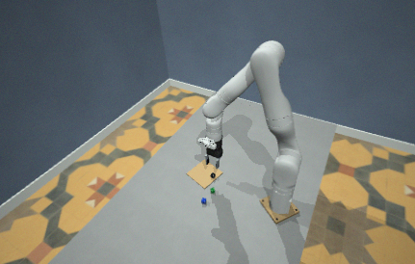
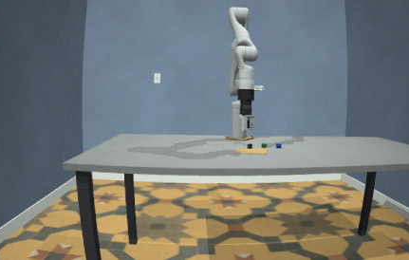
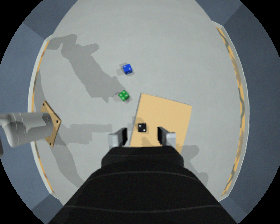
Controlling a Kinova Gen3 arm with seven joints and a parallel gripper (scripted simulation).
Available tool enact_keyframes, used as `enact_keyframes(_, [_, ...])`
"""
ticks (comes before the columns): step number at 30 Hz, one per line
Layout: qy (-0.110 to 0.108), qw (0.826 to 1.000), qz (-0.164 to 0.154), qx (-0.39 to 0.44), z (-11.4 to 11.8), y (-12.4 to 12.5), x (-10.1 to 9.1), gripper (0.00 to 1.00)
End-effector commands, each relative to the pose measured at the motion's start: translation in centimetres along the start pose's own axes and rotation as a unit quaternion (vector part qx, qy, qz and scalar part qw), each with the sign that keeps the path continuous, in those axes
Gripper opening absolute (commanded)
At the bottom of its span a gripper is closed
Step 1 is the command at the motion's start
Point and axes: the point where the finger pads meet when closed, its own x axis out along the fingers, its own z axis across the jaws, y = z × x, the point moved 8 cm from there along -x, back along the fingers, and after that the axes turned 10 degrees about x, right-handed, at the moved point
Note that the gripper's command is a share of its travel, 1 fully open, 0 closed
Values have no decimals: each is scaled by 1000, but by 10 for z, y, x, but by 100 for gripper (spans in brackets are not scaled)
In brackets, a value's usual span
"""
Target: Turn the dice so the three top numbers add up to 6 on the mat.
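A tan mat (image 1: 198,173) (image 2: 258,151) (image 3: 168,113) lies flat on the grey table. A black die (image 1: 212,175) (image 2: 250,146) (image 3: 143,127) sits on the mat near its edge. A green die (image 1: 212,191) (image 2: 264,145) (image 3: 124,96) and a blue die (image 1: 204,200) (image 2: 278,145) (image 3: 127,68) lie on the table off the mat. My gripper (image 1: 212,165) (image 2: 248,127) (image 3: 142,133) is open and empty, hanging a little above the black die. The top faces of the dice show pips in my wrist view.
The arm's tan base plate (image 1: 279,212) (image 3: 51,124) is fixed to the table (image 1: 156,222) (image 2: 163,157) to one side of the mat. The table's edges are far from the dice.
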Motion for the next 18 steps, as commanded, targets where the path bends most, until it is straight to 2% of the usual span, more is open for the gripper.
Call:
enact_keyframes(1, [-1, 1000, 0, 0, 0, 0, 0, 100])
enact_keyframes(18, [0, 1000, 0, 24, 0, 3, 0, 100])
